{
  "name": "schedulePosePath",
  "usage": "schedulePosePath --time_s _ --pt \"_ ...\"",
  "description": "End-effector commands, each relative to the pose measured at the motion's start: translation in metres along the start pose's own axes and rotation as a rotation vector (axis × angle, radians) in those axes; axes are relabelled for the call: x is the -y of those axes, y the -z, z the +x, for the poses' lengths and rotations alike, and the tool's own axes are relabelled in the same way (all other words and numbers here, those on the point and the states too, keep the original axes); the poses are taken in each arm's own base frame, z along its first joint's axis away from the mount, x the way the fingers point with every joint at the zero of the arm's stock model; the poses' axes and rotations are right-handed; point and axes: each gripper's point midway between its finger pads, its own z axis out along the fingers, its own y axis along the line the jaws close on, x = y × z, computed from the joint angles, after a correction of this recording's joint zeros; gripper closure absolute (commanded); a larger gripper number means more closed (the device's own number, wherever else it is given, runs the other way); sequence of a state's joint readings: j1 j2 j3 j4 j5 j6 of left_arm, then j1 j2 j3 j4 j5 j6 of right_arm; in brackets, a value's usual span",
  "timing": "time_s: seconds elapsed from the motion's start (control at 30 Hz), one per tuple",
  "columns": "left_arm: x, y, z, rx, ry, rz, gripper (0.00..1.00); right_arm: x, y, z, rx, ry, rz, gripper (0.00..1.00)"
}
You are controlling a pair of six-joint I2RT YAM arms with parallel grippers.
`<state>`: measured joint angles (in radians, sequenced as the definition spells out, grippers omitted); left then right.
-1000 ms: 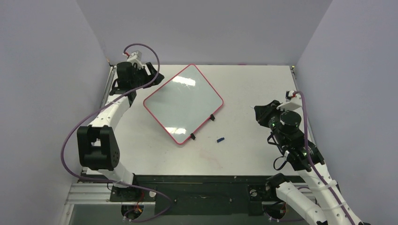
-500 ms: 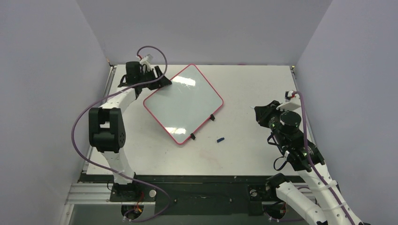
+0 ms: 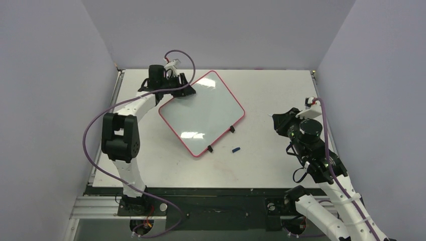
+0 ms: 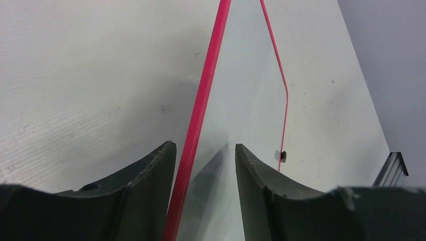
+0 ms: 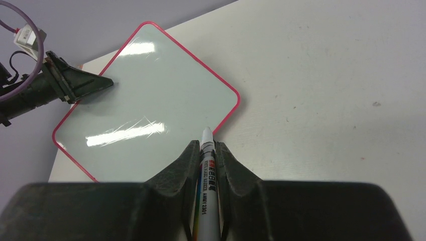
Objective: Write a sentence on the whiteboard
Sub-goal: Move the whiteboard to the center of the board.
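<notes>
Although the right gripper (image 5: 206,145) is clenched on a marker (image 5: 208,175), with the barrel lying lengthwise between its fingers and the tip pointing out toward the board, no writing has begun. The whiteboard (image 3: 202,114) lies flat on the table (image 3: 281,85), turned like a diamond and set left of centre. Its glossy face shows only glare and no lettering in any view. The whole sentence is therefore left to do.

The right gripper hangs well apart from the board, out at the right side of the table, so the marker has to be carried across and lowered before a first stroke.

The left gripper (image 4: 204,145) is at the board's far-left edge. Its jaws are released and straddle the red-pink rim (image 4: 201,100), one finger over the bare table and the other over the white surface. I judge this to be positioning or steadying of the board, a preparatory step.

Two black clips (image 3: 231,129) sit on the board's near-right edge. A small blue piece (image 3: 235,149), probably the marker's cap, lies on the table to the right of the near corner.
</notes>
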<state>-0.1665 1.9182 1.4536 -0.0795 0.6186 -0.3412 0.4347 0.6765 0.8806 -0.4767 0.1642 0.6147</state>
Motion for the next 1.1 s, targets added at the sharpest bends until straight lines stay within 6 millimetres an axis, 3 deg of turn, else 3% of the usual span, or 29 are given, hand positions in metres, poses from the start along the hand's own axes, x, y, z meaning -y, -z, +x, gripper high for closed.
schedulePosePath --time_s 0.0,0.47,0.73,0.83,1.07 --pt "0.026 -0.013 0.011 -0.055 -0.056 0.078 0.56 -0.002 0.001 -0.003 0.013 0.006 -0.008 1.00" --pt "0.085 -0.038 0.048 -0.185 -0.167 0.207 0.57 0.001 0.005 -0.003 0.016 0.011 0.002 1.00" --pt "0.120 -0.037 0.085 -0.305 -0.244 0.272 0.57 0.004 0.006 -0.002 0.016 0.018 0.013 1.00" --pt "0.120 -0.034 0.077 -0.285 -0.262 0.250 0.56 0.004 0.006 -0.001 0.015 0.019 0.012 1.00" --pt "0.127 -0.008 0.021 -0.139 -0.259 0.216 0.42 0.004 0.007 -0.002 0.016 0.018 0.007 1.00"
